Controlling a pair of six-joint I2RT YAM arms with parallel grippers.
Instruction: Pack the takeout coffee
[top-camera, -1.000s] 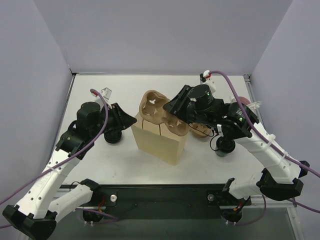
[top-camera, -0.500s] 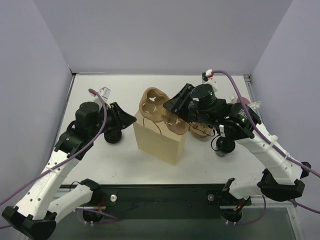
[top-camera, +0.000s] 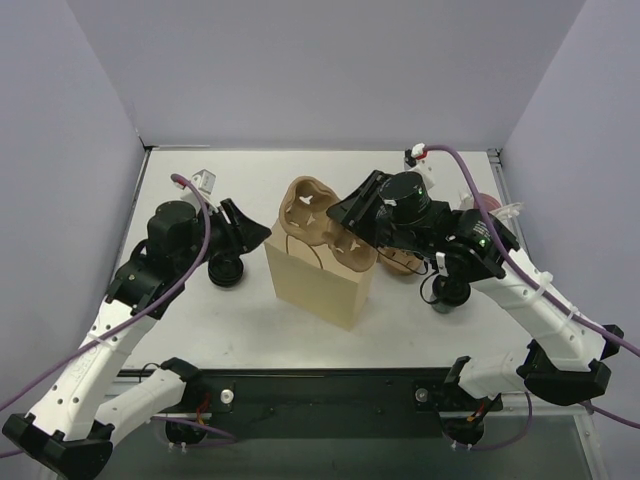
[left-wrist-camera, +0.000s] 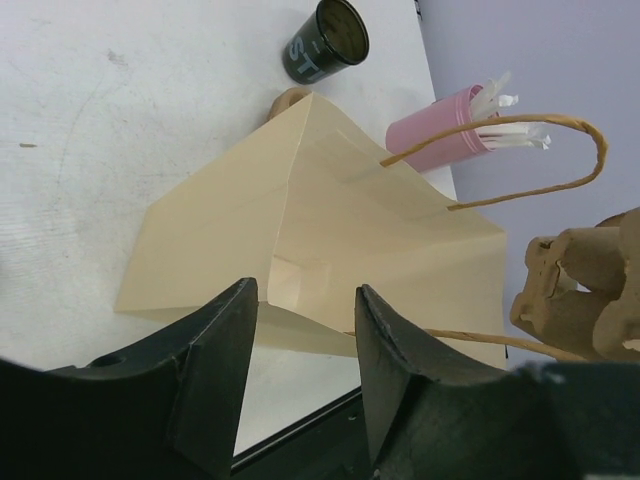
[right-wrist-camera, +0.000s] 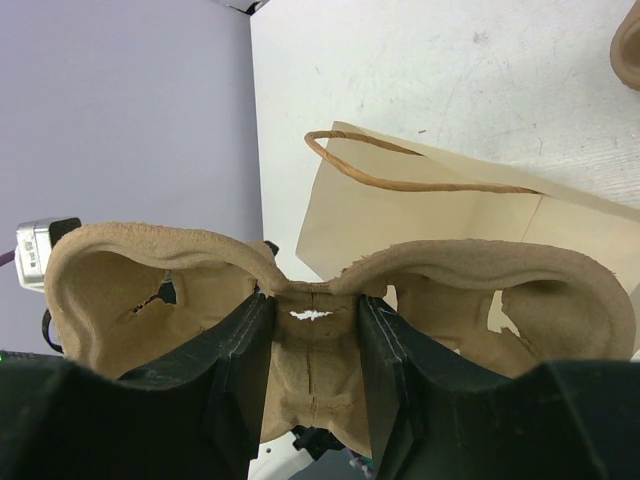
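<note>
Cup carrier of moulded pulp, clamped by its central ridge between the right gripper's closed fingers, is held up over the far rim of the paper bag, which stands upright mid-table. The left gripper hovers just beside the bag's left side, jaws apart and empty. Beyond the bag stand a dark cup and a pink cup of sticks.

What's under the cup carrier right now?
The paper bag stands beneath the cup carrier, one handle loop showing. The carrier covers most of the bag's mouth, so its inside can only partly be seen.
</note>
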